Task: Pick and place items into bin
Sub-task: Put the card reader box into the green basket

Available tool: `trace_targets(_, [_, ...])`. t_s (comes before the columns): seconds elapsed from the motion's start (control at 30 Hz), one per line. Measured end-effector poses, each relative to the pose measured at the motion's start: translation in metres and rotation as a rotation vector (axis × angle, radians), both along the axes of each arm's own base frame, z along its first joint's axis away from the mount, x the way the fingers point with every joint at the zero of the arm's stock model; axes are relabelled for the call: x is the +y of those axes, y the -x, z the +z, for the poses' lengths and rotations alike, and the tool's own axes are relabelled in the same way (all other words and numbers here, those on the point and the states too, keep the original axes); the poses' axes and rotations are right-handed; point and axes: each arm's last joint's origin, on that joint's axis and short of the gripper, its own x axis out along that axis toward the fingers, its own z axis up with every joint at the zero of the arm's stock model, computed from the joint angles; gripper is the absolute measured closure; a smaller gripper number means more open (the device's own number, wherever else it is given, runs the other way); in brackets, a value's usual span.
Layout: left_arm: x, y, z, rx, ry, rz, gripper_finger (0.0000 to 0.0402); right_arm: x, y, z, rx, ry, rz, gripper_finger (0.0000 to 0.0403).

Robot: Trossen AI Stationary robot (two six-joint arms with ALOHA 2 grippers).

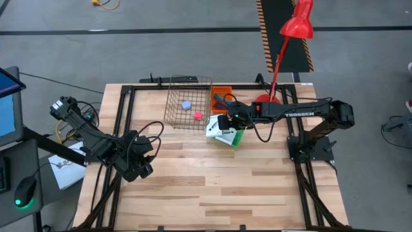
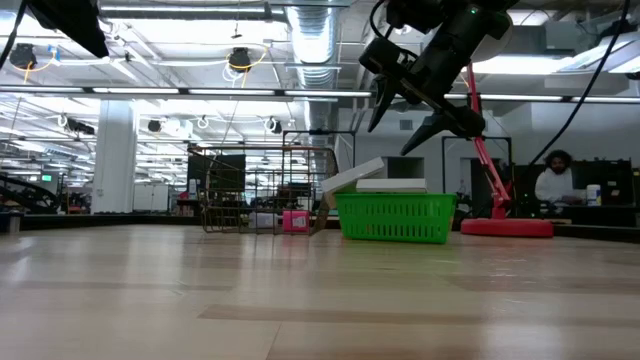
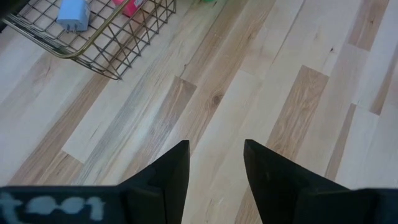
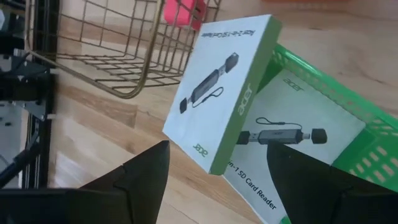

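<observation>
My right gripper (image 1: 224, 124) (image 2: 392, 135) (image 4: 217, 155) is open and hangs above a green basket (image 2: 395, 218) (image 4: 348, 87). One flat white packet (image 4: 217, 93) (image 2: 350, 177) leans tilted on that basket's rim. A second packet (image 4: 289, 146) lies inside. The gold wire bin (image 1: 188, 102) (image 4: 106, 56) holds a lilac cube (image 1: 186, 104) (image 3: 71, 12) and a pink cube (image 1: 197, 115) (image 4: 180, 12). Pen-like sticks (image 1: 224, 100) lie in an orange tray. My left gripper (image 1: 145, 169) (image 3: 216, 144) waits open over bare wood near the table's left edge.
A red desk lamp (image 1: 283, 45) stands at the table's far right, behind the right arm. The orange tray (image 1: 222, 90) sits beside the wire bin on the far side. Bare wood (image 1: 219, 187) fills the near half of the table. A person (image 2: 553, 180) sits beyond the table.
</observation>
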Motion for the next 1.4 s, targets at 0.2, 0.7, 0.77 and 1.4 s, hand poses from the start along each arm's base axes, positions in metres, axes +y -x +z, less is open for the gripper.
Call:
trace_targets(0.2, [0.000, 0.000, 0.000, 0.001, 0.000, 0.000, 0.0258, 0.002, 0.008, 0.012, -0.032, 0.004, 0.022, 0.0143])
trace_targets(0.7, [-0.001, 0.000, 0.000, 0.014, 0.023, -0.003, 0.0258, 0.047, 0.075, 0.019, -0.547, 0.213, -0.054, 0.0143])
trace_targets(0.77, [-0.001, 0.000, 0.000, 0.017, 0.031, 0.000, 0.0258, 0.043, 0.082, 0.001, -0.643, 0.207, -0.112, 0.0143])
trace_targets(1.4, [-0.001, 0.001, -0.001, 0.032, 0.055, -0.002, 0.0258, 0.033, 0.073, -0.024, -0.648, 0.144, -0.072, 0.0143])
